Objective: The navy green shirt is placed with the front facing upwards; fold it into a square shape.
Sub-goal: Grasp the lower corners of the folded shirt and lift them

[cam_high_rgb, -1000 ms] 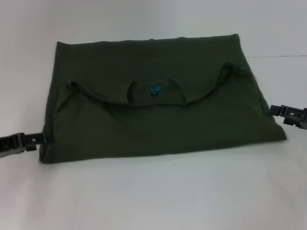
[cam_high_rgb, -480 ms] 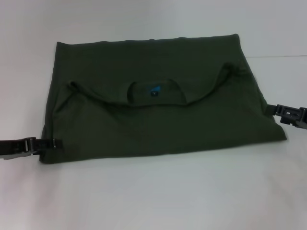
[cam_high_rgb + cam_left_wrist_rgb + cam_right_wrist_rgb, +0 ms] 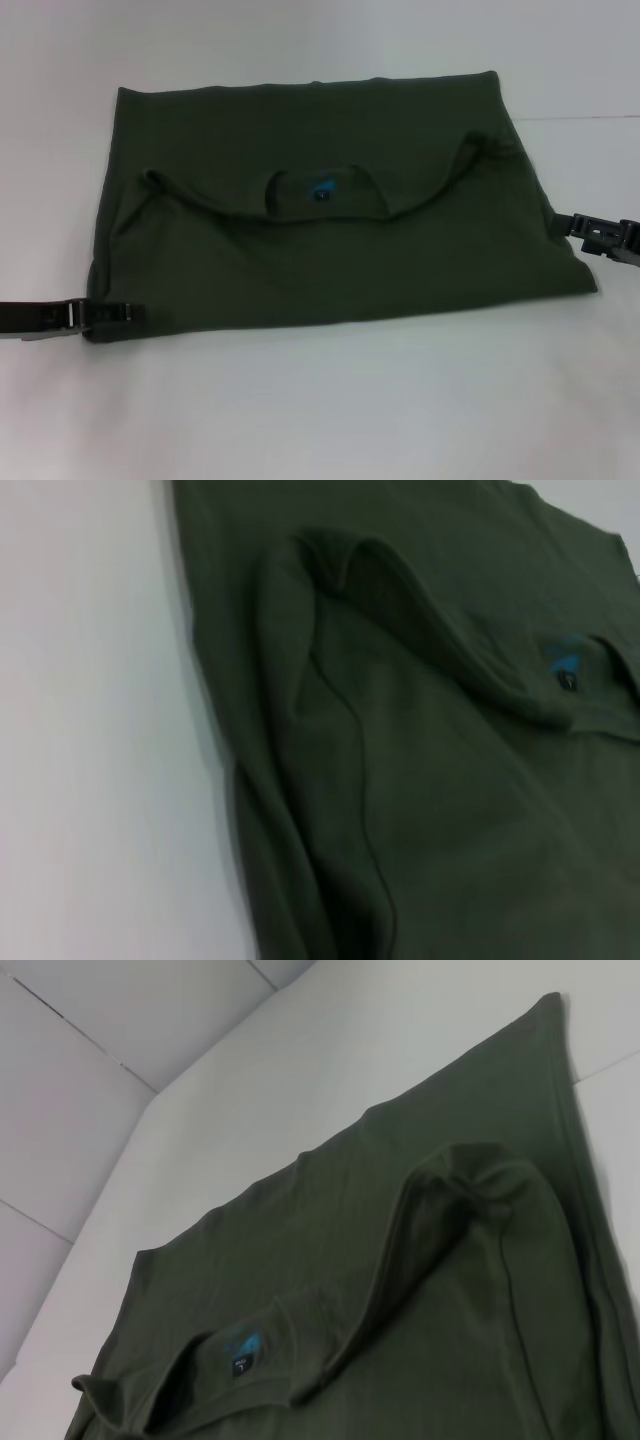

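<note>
The navy green shirt [image 3: 330, 250] lies folded over on itself as a wide rectangle on the white table [image 3: 320, 410]. Its round collar and small blue neck label [image 3: 320, 188] show near the middle, on top of the fold. My left gripper [image 3: 122, 313] reaches in low from the left and lies over the shirt's near left corner. At the shirt's right edge, about halfway down, sits my right gripper [image 3: 580, 230]. The left wrist view looks along the shirt [image 3: 450, 780] with its label [image 3: 565, 660], and the right wrist view shows the same cloth [image 3: 400, 1290] and label [image 3: 243, 1345].
White table surface surrounds the shirt on all sides, with a broad strip in front of it. A seam in the tabletop [image 3: 580, 118] runs at the back right. White panels [image 3: 110, 1020] stand beyond the table.
My left gripper has slid right and slightly toward me, from beside the shirt's left edge onto its near left corner. My right gripper has barely shifted.
</note>
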Tool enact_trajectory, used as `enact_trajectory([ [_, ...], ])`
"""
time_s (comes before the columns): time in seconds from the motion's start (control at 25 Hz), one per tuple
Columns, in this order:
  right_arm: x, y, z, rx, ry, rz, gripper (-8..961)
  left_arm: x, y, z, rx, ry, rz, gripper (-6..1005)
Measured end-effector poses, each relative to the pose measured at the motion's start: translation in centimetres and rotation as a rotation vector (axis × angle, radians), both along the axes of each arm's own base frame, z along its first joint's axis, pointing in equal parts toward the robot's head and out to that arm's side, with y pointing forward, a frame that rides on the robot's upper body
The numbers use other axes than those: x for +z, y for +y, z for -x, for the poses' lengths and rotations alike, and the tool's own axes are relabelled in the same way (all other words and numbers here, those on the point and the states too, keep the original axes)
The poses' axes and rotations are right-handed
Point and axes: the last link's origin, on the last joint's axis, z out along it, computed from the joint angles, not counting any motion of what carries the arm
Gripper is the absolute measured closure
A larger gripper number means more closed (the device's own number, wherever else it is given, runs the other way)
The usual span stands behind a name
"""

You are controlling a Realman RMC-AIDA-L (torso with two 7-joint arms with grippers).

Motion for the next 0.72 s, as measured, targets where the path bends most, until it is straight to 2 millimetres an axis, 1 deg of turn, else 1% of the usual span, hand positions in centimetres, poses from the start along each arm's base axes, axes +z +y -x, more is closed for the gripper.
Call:
enact_trajectory([
  [0.36, -0.01, 0.09, 0.0, -0.001, -0.004, -0.003, 24, 0.0, 0.26, -0.19, 0.004, 0.006, 0.002, 266],
  [0.56, 0.02, 0.1, 0.0, -0.001, -0.003, -0.004, 25, -0.26, 0.49, 0.22, 0.004, 0.05, -0.02, 488],
  [0.72, 0.02, 0.1, 0.02, 0.0, -0.002, -0.004, 25, -0.23, 0.53, 0.33, 0.012, 0.052, -0.027, 636],
])
